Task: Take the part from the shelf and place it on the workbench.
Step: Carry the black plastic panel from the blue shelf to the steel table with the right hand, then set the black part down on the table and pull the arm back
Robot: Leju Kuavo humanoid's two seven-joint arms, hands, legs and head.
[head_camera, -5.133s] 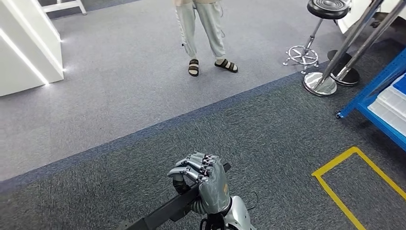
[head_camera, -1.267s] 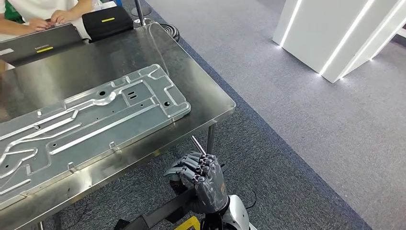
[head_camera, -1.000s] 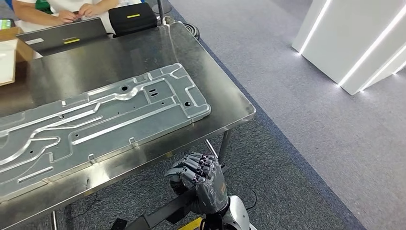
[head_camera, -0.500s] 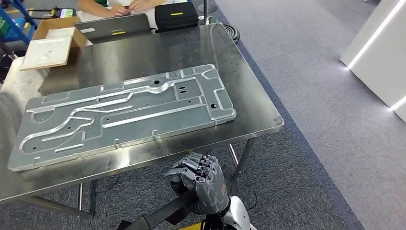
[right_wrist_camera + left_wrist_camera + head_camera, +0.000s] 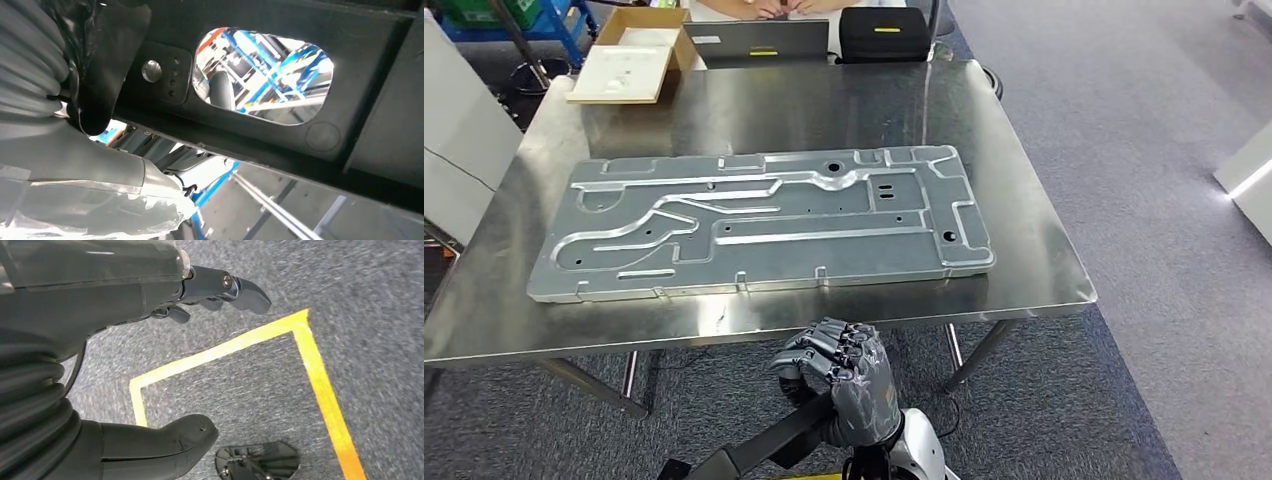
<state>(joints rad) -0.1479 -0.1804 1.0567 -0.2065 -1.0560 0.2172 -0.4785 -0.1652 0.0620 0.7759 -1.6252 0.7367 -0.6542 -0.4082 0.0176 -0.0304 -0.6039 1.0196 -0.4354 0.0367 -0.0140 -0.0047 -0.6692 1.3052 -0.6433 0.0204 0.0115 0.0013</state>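
Note:
My right hand (image 5: 842, 383) grips a long black metal part (image 5: 759, 447) low in the head view, just in front of the workbench's near edge and below its top. The right wrist view shows the same black part (image 5: 280, 135) close up, with an oval cut-out, against my right hand (image 5: 75, 150). The steel workbench (image 5: 1034, 270) stands straight ahead, carrying a large grey machined plate (image 5: 764, 220). My left hand (image 5: 100, 300) hangs over grey carpet with fingers apart and nothing in it.
At the bench's far edge lie a laptop (image 5: 759, 40), a black case (image 5: 884, 32) and a cardboard box (image 5: 634, 55), with a person's hands (image 5: 774, 6) behind the laptop. A white panel (image 5: 454, 150) stands left. Yellow floor tape (image 5: 320, 385) lies under my left hand.
The camera has swung round, so the workbench has shifted from the left of the picture to straight ahead. My right hand keeps the same grip on the black part.

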